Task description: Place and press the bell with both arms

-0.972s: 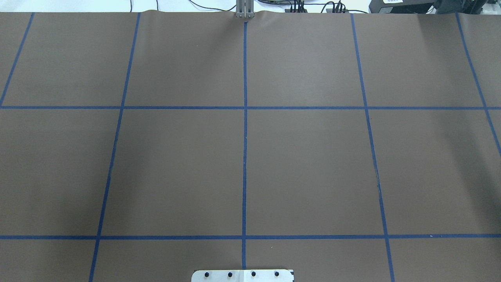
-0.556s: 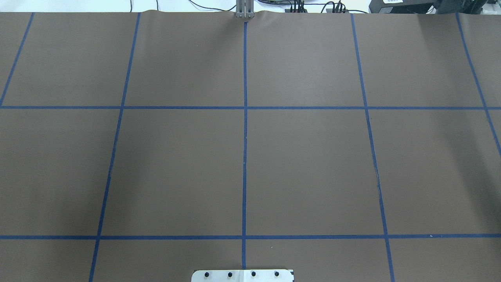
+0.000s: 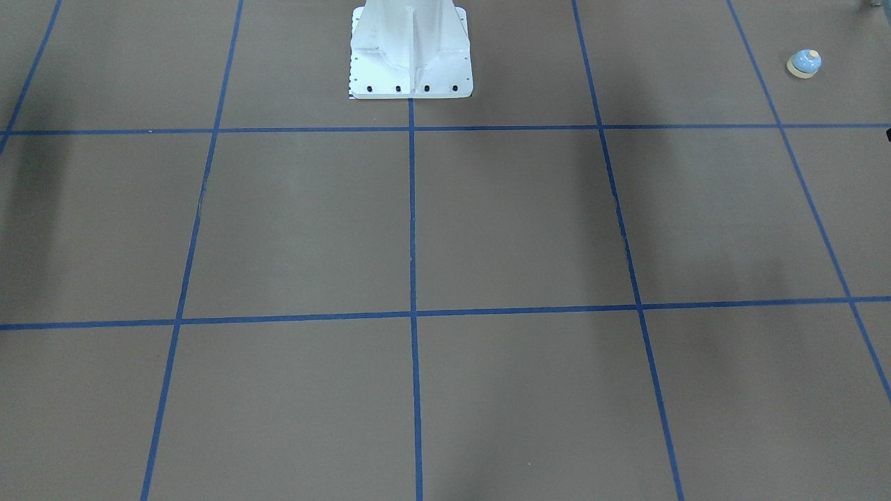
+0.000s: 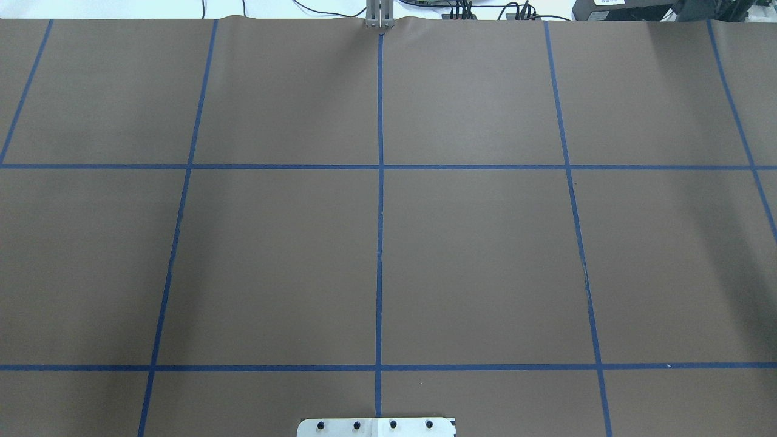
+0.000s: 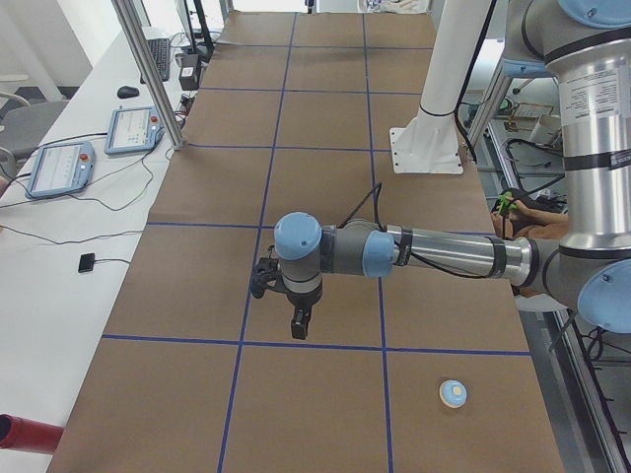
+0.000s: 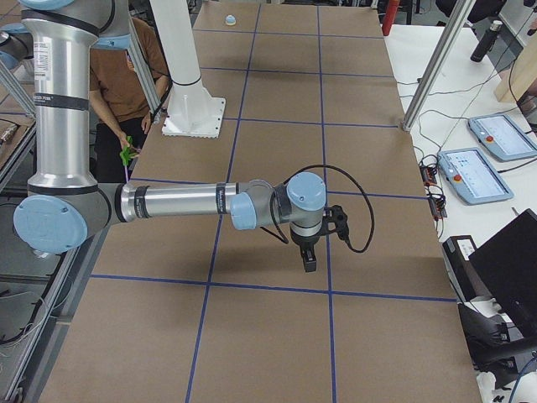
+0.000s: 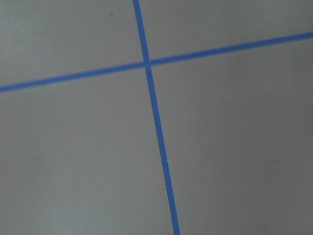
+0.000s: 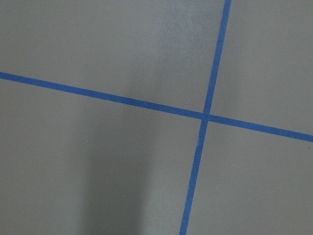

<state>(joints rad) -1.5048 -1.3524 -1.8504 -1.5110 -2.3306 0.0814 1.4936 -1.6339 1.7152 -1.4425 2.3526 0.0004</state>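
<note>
The bell [image 3: 804, 64], a small light-blue dome on a cream base, stands on the brown table near the end on my left side. It also shows in the exterior left view [image 5: 454, 393] and far off in the exterior right view [image 6: 230, 19]. My left gripper [image 5: 299, 328] hangs above the table, away from the bell and not touching it. My right gripper [image 6: 309, 264] hangs above the table near the other end. I cannot tell whether either gripper is open or shut. Both wrist views show only brown table and blue tape lines.
The white bolted pedestal [image 3: 411, 56] stands at the robot's edge of the table. A person [image 6: 126, 75] sits behind it. Control tablets [image 5: 59, 168] lie on the white side bench, next to a metal post [image 5: 148, 69]. Blue tape divides the table into squares.
</note>
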